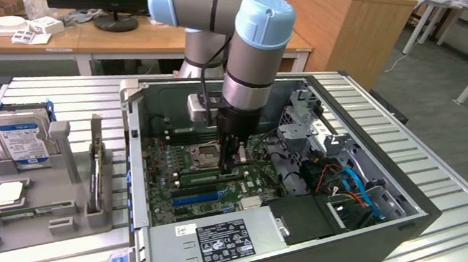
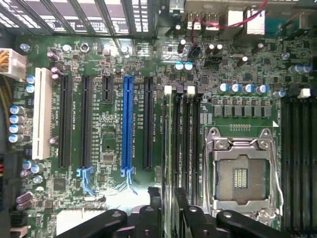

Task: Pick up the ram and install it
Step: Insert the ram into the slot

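Note:
The ram (image 2: 169, 139) is a thin green stick standing on edge in one of the black memory slots, between the blue expansion slot (image 2: 128, 124) and the CPU socket (image 2: 241, 173). My gripper (image 2: 167, 206) straddles one end of the stick, with a black finger (image 2: 153, 208) on each side and a slight gap to the board, so the jaws stand open. In the exterior view the gripper (image 1: 232, 160) reaches down inside the open computer case (image 1: 397, 218), just over the motherboard beside the CPU socket (image 1: 206, 153).
On the exterior view's left, a grey holder tray (image 1: 28, 218) carries a blue-labelled hard drive (image 1: 20, 138) and a thin part standing on edge (image 1: 98, 173). The power supply (image 1: 218, 238), a drive cage (image 1: 307, 124) and orange and blue cables (image 1: 355, 187) crowd the case.

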{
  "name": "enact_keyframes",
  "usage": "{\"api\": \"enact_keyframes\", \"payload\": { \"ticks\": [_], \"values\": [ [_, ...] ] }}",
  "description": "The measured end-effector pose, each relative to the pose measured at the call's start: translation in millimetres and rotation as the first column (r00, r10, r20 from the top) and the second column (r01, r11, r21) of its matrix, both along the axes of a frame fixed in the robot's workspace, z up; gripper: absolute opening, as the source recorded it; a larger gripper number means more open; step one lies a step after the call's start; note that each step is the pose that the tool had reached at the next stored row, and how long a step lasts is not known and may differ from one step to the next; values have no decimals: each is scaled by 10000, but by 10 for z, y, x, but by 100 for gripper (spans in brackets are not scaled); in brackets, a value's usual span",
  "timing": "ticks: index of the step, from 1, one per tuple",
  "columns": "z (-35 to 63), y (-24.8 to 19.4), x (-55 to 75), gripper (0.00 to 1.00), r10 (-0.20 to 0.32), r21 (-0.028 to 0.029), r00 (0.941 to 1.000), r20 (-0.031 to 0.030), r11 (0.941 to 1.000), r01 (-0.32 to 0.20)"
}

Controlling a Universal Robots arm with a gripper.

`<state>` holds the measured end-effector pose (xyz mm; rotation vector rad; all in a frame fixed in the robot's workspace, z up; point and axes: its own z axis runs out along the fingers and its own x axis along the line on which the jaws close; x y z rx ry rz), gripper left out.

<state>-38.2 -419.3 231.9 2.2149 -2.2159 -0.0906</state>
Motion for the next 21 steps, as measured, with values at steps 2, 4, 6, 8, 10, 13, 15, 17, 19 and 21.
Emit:
{"api": "enact_keyframes", "payload": {
  "ticks": [2, 4, 6, 8, 10, 13, 15, 17, 19, 21],
  "values": [
    [55, 0, 0, 25, 0, 1, 10000, 1, 10000, 0],
    [109, 0, 0, 25, 0, 1, 10000, 0, 10000, 0],
    [162, 0, 0, 25, 0, 1, 10000, 0, 10000, 0],
    [210, 0, 0, 25, 0, 1, 10000, 1, 10000, 0],
    [261, 0, 0, 25, 0, 1, 10000, 1, 10000, 0],
    [331, 0, 0, 25, 0, 0, 10000, 1, 10000, 0],
    [371, 0, 0, 25, 1, 2, 10000, 0, 10000, -1],
    [413, 0, 0, 25, 0, 1, 10000, 1, 10000, 0],
    [455, 0, 0, 25, 0, 1, 10000, 0, 10000, 0],
    [499, 0, 0, 25, 0, 0, 10000, 0, 10000, 0]
  ]
}}
